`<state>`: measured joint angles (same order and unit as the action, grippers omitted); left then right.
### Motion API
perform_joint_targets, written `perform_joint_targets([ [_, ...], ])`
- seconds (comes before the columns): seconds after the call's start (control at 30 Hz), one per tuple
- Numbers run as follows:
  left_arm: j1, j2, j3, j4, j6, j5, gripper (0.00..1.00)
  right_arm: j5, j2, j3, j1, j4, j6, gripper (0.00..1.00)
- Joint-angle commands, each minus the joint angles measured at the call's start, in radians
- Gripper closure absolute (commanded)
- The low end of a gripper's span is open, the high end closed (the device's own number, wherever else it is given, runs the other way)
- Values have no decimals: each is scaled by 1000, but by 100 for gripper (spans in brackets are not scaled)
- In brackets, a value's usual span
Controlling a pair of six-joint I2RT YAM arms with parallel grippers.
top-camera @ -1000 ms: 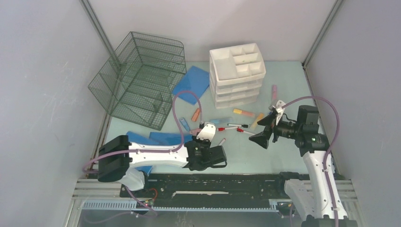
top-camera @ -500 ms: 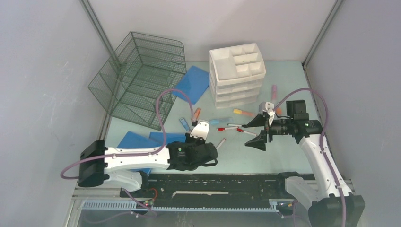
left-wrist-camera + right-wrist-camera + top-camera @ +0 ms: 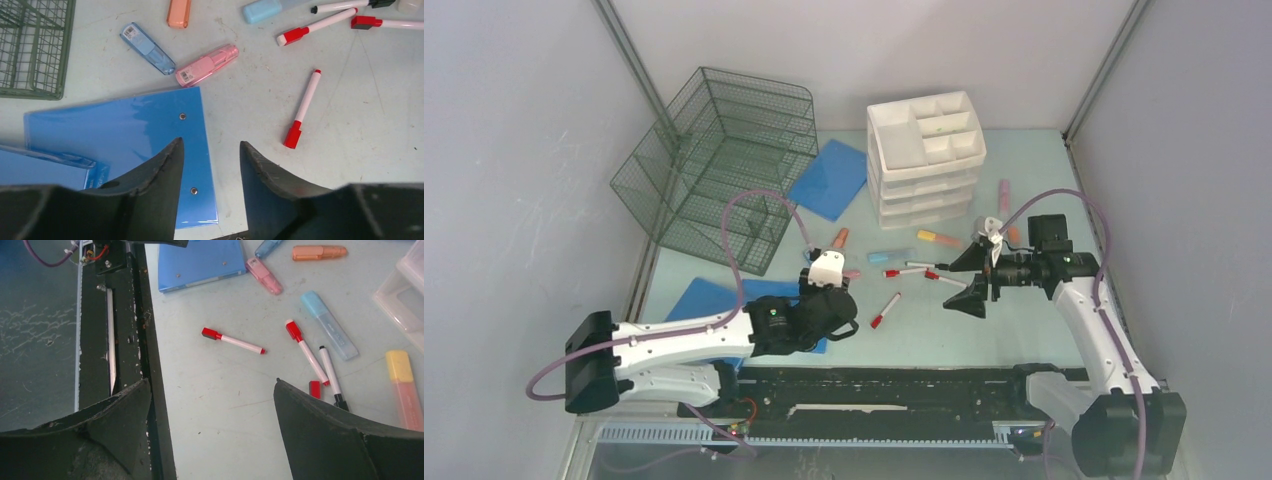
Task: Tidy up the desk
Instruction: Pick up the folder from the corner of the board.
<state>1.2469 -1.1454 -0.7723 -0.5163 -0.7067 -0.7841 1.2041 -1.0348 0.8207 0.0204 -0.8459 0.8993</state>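
Worktop [image 3: 944,335] of pale mint green stretches under both arms, from the black front rail [image 3: 135,315] to the far wall, and both end effectors hang above it.

The left end effector [image 3: 211,145] points down over the near left part of the worktop. Its fingers stand apart with nothing between them. The gap shows the right edge of a blue folder [image 3: 125,125] and bare green surface beside it. Just beyond the folder lie a pink highlighter [image 3: 207,65] and a clear blue highlighter [image 3: 147,48], and a lone red-capped marker [image 3: 302,110] lies to the folder's right.

The right end effector [image 3: 211,382] hovers over the near right part, spread wide and empty. One finger is in front of the rail and the other is over bare worktop. Close to that second finger lie a second red-capped marker [image 3: 306,351], a black-tipped marker [image 3: 330,372] and a light blue highlighter [image 3: 329,325].

A green wire rack [image 3: 724,160] sits at the far left. A white drawer unit [image 3: 924,150] stands at the far middle of the worktop.
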Motion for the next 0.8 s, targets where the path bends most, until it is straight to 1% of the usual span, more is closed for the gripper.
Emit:
perform_joint_targets([
  [0.0,-10,55,11,32,-8,76,44,-16,68,-50,-3,104,-60,0],
  [0.07,-10,53,12,33,-10,99,36,-36,81,-51,10,113,-74,0],
  [0.13,-10,40,5,25,-12,121,30,-64,96,-51,13,137,-115,0],
  [0.27,-6,-16,-24,-3,-15,107,23,-94,115,-52,11,145,-152,0],
  [0.33,-3,-70,-60,-56,-34,65,23,-99,123,-51,14,150,-163,0],
  [0.43,10,-195,-144,-171,-80,-7,23,-133,134,-51,42,157,-175,0],
  [0.53,35,-383,-259,-324,-170,-88,24,-184,141,-51,74,162,-173,0],
  [0.67,55,-605,-407,-565,-341,-177,32,-216,142,-51,107,165,-174,0],
  [0.7,58,-639,-422,-588,-357,-182,33,-221,144,-51,112,166,-174,0],
  [0.77,61,-675,-424,-578,-369,-171,33,-229,147,-51,120,167,-174,0],
])
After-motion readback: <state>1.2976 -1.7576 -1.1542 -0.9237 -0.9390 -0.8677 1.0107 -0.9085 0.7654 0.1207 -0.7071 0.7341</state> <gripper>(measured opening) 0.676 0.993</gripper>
